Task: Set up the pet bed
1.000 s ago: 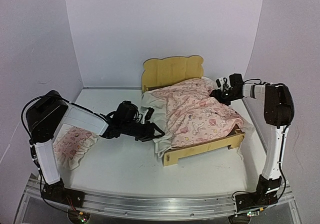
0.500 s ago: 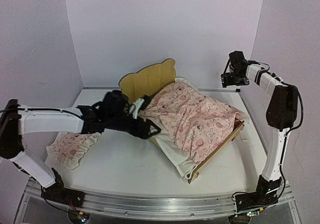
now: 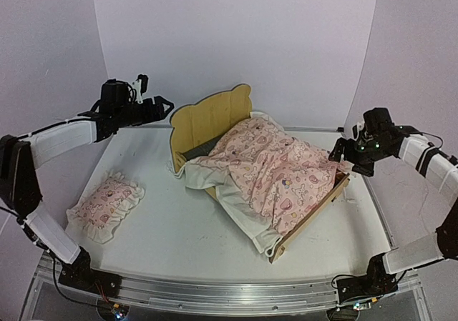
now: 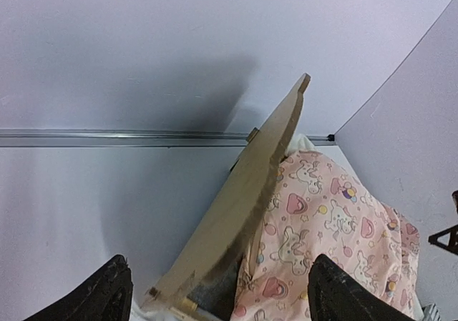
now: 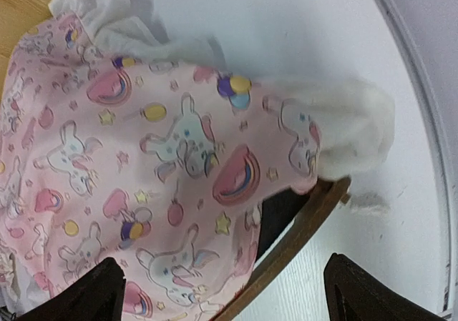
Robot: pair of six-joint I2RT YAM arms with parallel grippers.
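The pet bed [image 3: 212, 118], a plywood frame with a wavy headboard, stands slanted in the middle of the table. A pink patterned blanket [image 3: 275, 165] with white ruffles is draped over it, and a strip of grey mattress [image 3: 204, 148] shows by the headboard. My left gripper [image 3: 164, 106] hangs open in the air left of the headboard [image 4: 247, 192], holding nothing. My right gripper [image 3: 343, 156] is open just beside the bed's right corner, above the side rail [image 5: 304, 239] and the blanket's edge [image 5: 179, 142]. Nothing sits between either pair of fingers [image 5: 96, 292].
A small pink ruffled pillow [image 3: 107, 205] lies on the table at the near left, apart from the bed. The blanket's white ruffle [image 3: 247, 224] spills over the bed's near side. Pale walls close the back and both sides.
The bed has swung round to a slant. My left arm let go, rose and pulled back to the far left. My right gripper opened and rose to a place beside the bed's right corner.
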